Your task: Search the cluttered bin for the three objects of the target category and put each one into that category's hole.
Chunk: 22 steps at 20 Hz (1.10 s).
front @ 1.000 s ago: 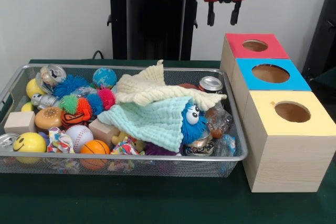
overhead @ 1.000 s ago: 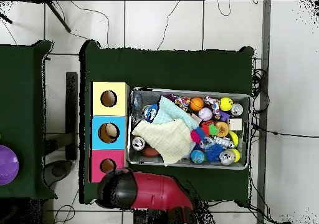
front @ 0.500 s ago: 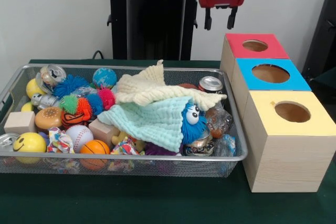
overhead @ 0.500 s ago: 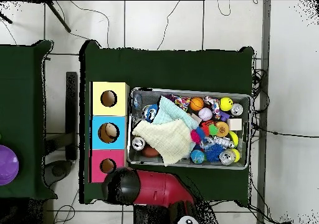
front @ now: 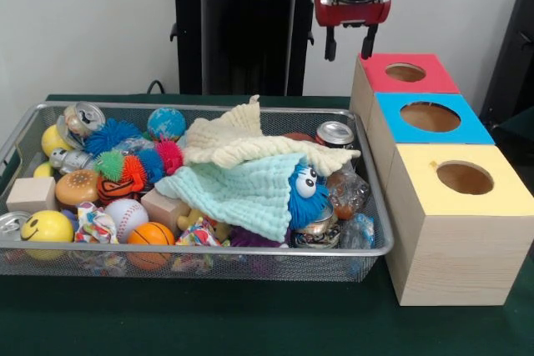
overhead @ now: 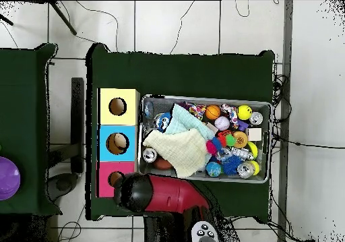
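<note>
You have the gripper (front: 350, 43) hanging high above the far right corner of the wire bin (front: 250, 249), beside the red-topped box (front: 405, 72), its jaws apart and holding nothing. Two cloths, a cream one (front: 242, 143) over a mint one (front: 242, 193), cover the middle of the bin and hide whatever lies beneath. A blue googly-eyed toy (front: 305, 193) peeks out at the mint cloth's right edge; a drink can (front: 335, 133) stands behind it. Balls and blocks crowd the bin's left end. From overhead, the arm (overhead: 162, 195) covers the gripper, yet you can see something resting inside the blue-topped box's hole (overhead: 117, 143), which the front view does not show.
</note>
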{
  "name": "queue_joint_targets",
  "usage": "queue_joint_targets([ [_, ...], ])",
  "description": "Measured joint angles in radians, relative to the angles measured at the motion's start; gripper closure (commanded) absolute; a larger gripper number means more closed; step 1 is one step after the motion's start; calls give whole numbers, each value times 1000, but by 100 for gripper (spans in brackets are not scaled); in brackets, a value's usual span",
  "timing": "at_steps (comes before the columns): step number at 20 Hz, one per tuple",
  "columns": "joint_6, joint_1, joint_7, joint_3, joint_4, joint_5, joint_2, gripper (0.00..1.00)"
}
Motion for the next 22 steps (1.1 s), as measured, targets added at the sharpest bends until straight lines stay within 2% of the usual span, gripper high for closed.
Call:
queue_joint_targets([
  [5,8,-1,0,0,-21,0,24,0],
  [13,85,-5,0,0,-86,0,64,0],
  [22,125,-8,0,0,-156,0,108,0],
])
